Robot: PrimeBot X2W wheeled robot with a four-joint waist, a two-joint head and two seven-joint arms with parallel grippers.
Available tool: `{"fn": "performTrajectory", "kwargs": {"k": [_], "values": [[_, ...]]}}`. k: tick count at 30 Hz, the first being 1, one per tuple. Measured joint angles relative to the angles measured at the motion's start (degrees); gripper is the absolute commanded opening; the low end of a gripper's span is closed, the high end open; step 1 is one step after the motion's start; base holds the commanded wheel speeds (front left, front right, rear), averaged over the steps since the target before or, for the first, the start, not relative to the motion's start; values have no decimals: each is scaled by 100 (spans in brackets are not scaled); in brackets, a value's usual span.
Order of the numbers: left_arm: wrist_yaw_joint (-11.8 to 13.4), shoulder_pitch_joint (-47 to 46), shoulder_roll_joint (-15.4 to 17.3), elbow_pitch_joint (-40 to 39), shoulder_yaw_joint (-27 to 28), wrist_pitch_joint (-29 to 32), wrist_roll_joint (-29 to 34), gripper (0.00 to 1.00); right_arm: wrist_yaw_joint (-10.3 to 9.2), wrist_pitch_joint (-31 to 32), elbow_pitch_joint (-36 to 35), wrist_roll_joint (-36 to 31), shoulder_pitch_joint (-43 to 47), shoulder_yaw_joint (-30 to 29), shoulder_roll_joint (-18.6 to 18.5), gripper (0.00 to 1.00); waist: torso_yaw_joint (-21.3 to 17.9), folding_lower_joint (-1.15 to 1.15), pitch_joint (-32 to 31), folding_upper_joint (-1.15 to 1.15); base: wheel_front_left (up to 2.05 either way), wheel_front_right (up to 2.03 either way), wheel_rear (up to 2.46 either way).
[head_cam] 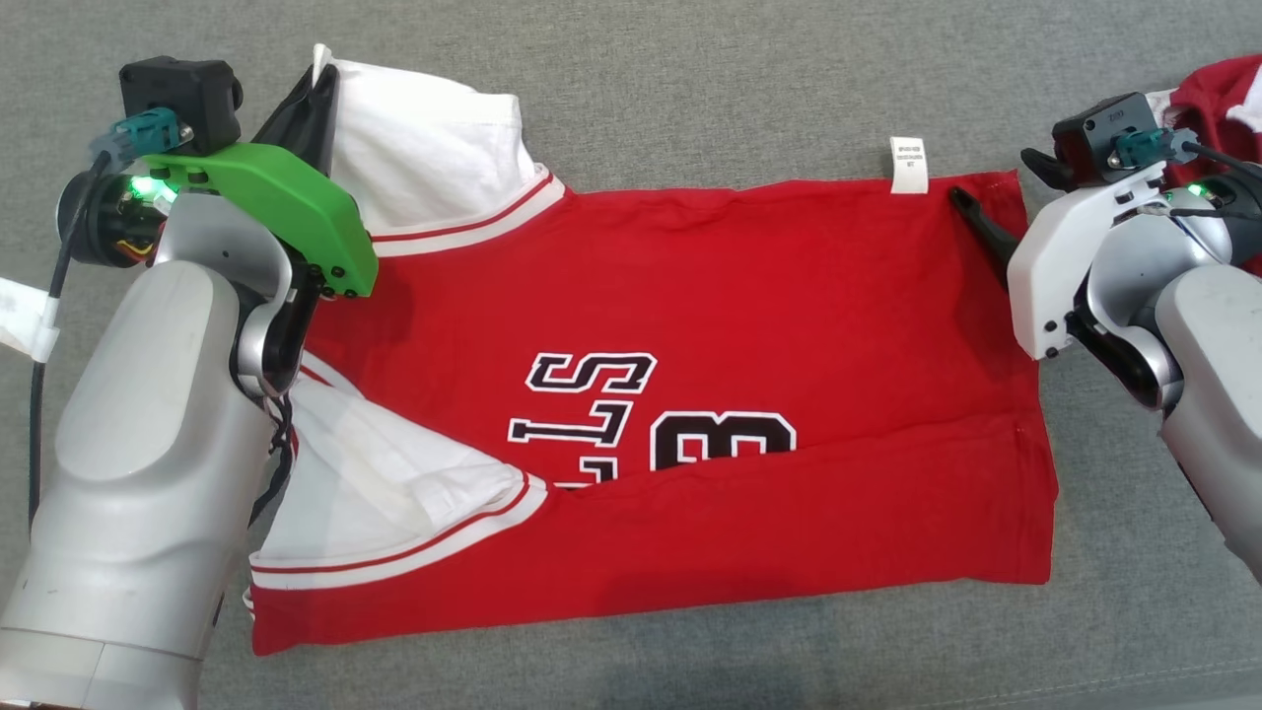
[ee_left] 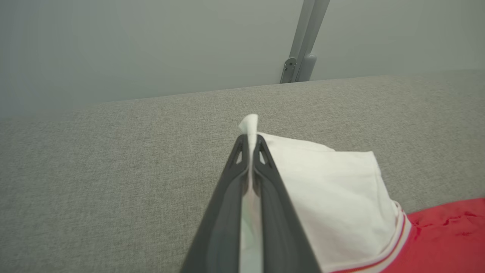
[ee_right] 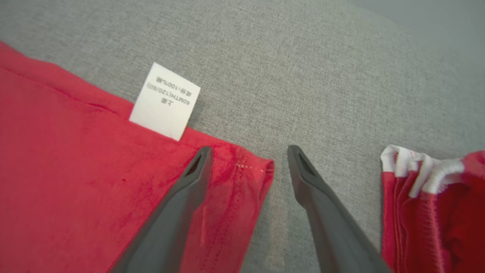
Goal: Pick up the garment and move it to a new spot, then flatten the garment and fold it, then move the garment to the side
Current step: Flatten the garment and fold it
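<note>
Tightly shut, the left gripper [ee_left: 250,138] held the white sleeve [ee_left: 333,197] at ten o'clock. The right gripper [ee_right: 248,151] stood open over a corner of the shirt [head_cam: 739,325] at two o'clock, holding nothing. The shirt lay flat, its six o'clock side folded over. More folding and the move aside looked left to do.

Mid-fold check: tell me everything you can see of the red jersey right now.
The red jersey lies spread sideways on the grey fabric surface, soft cotton-looking cloth with white sleeves trimmed in red-and-white stripes. Its near edge is folded up over black-and-white lettering. A white care label sticks out from the far edge. The left pincer is shut on the far sleeve; the right pincer stands open astride the far hem corner.
</note>
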Motion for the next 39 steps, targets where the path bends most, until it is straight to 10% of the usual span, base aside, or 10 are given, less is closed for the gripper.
{"fn": "performTrajectory", "kwargs": {"k": [2, 12, 26, 39], "values": [[23, 29, -2, -71, -8, 15, -9, 0, 0, 88, 94, 92, -88, 142, -81, 98, 45, 0, 1, 0, 0, 0, 0], [100, 173, 37, -310, 41, -2, -92, 0, 1, 201, 336, 538, -244, 483, -269, 0, 78, 0, -43, 0, 0, 0, 0], [261, 1308, 213, -1382, 416, -658, -435, 0, 1, -1034, -85, 738, 398, 296, -264, 0, 65, 0, -400, 0, 0, 0, 0], [1023, 4106, 416, -3727, 760, -918, -798, 0, 1, -1433, -1154, 512, 2103, -480, -147, 0, -53, -1, -899, 0, 0, 0, 0]]}}
